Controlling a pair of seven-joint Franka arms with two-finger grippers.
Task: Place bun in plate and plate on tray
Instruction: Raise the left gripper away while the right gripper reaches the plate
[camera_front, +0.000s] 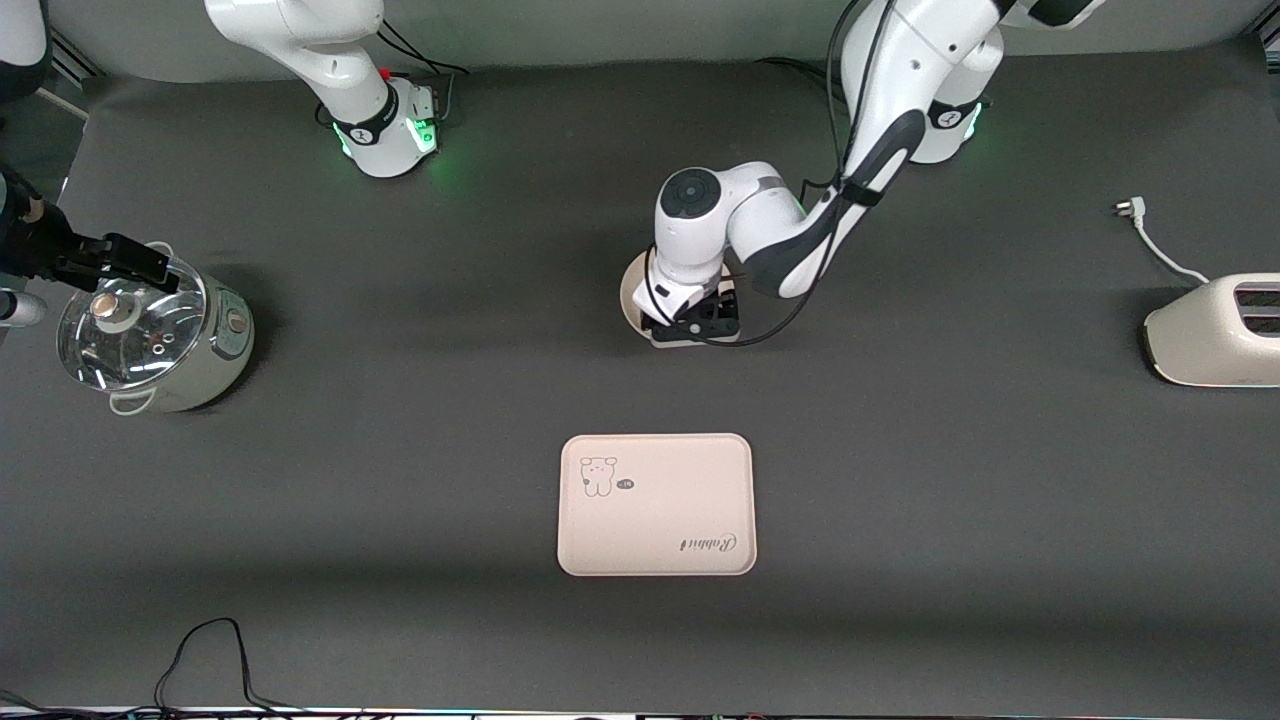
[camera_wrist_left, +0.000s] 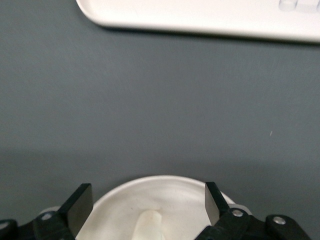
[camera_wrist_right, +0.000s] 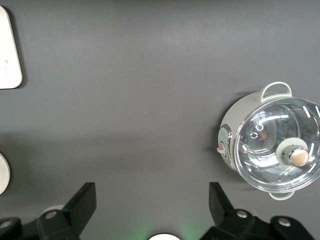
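Note:
The round cream plate (camera_front: 628, 296) lies mid-table, farther from the front camera than the tray (camera_front: 655, 505). My left gripper (camera_front: 695, 326) hangs low over the plate and hides most of it in the front view. In the left wrist view the left gripper (camera_wrist_left: 148, 205) is open, its fingers (camera_wrist_left: 80, 207) spread wide over the plate (camera_wrist_left: 175, 200). The small white bun (camera_wrist_left: 150, 225) rests on the plate between them, touched by neither finger. The tray (camera_wrist_left: 200, 15) shows as a pale edge. My right gripper (camera_wrist_right: 152, 200) is open and empty, high above the table by its own base.
A glass-lidded pot (camera_front: 150, 335) stands toward the right arm's end, with my black right gripper showing over its lid in the front view. A cream toaster (camera_front: 1215, 330) and its white cord (camera_front: 1150, 235) sit at the left arm's end. The right wrist view shows the pot (camera_wrist_right: 272, 145) and a tray corner (camera_wrist_right: 7, 55).

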